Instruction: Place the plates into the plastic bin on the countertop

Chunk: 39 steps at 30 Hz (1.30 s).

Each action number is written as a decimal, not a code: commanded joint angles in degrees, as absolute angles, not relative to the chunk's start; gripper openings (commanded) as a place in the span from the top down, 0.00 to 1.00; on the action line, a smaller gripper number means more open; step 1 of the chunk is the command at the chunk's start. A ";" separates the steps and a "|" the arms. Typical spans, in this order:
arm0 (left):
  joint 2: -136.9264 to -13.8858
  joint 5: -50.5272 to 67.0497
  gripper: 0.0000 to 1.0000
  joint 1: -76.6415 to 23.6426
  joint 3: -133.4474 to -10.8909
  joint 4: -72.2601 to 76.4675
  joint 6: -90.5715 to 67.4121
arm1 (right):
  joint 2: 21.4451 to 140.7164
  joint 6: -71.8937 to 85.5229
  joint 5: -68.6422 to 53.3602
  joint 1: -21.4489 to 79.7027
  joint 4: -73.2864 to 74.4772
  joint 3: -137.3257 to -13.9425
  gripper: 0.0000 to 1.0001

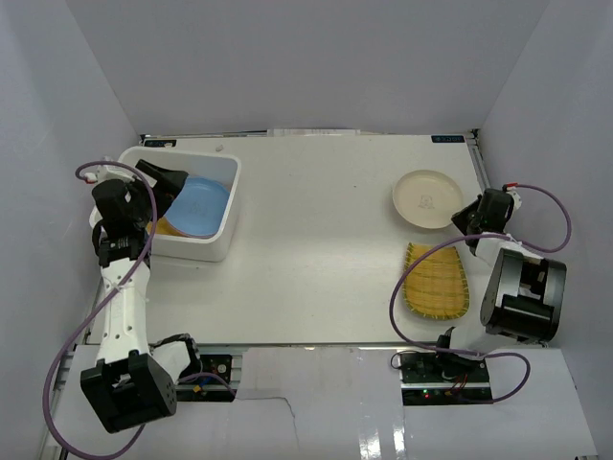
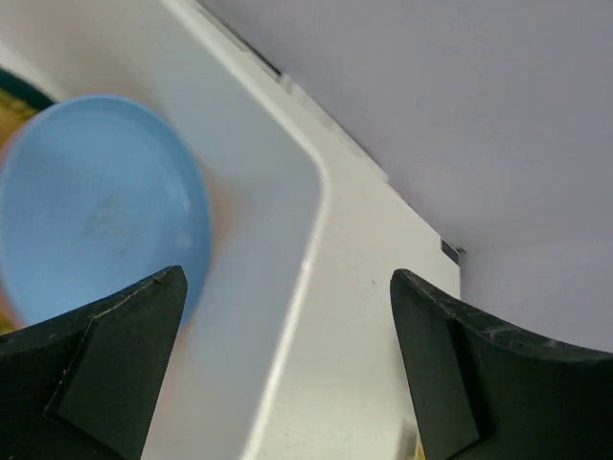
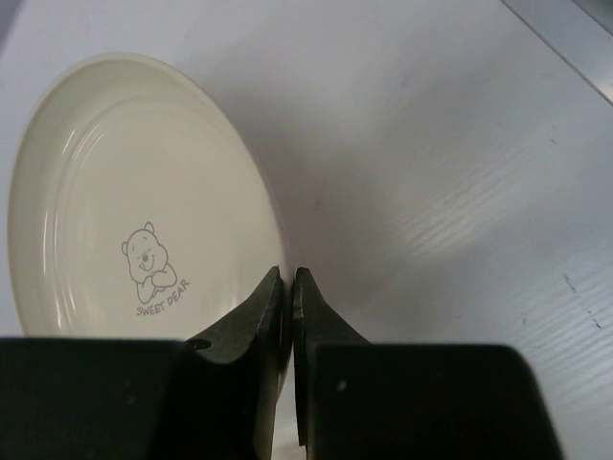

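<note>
lying in plastic bin, blue plate atop other plates

Right wrist view, centre left: cream plate bears a small grey bear drawing, and the two words printed under it read "SWEET PEAR" (second word's first letter uncertain). Top view, upper right: blue label on the countertop edge, print too small to read.

bin sits far-left on the tabletop, with plates lying in it and the top plate resting on the others. round plate is far-right, rectangular plate just in front of it, both well apart from the bin.
</note>
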<state>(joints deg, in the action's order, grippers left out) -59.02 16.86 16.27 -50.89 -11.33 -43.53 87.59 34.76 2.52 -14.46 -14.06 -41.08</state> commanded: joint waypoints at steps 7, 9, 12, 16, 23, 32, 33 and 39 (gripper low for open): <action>-57.21 18.98 0.03 -11.67 -55.10 -5.18 -38.24 | 73.22 34.98 -14.05 -3.09 -20.92 -41.49 0.92; -61.06 21.35 0.02 -15.79 -56.68 -5.62 -37.71 | 71.11 34.63 -15.98 2.68 -20.66 -41.49 0.92; -64.85 22.85 0.02 -21.26 -57.83 -5.71 -36.48 | 69.35 35.50 -18.80 8.86 -20.74 -41.92 0.92; -71.70 22.06 0.04 -25.83 -59.33 -6.68 -34.02 | 69.08 36.39 -22.41 14.41 -21.44 -42.89 0.92; -74.36 17.86 0.63 -28.39 -58.89 -6.85 -33.05 | 69.87 36.04 -24.52 18.81 -21.01 -43.77 0.89; -70.05 2.56 0.82 -27.08 -64.33 -15.63 -27.69 | 68.21 28.84 -15.49 15.57 -10.47 -46.06 0.17; -68.92 1.24 0.83 -26.29 -64.68 -16.25 -27.42 | 67.94 28.39 -14.51 14.51 -9.33 -45.79 0.17; -63.11 2.81 0.85 -8.55 -61.27 -17.58 -32.69 | 64.87 23.12 4.71 8.62 2.72 -42.99 0.20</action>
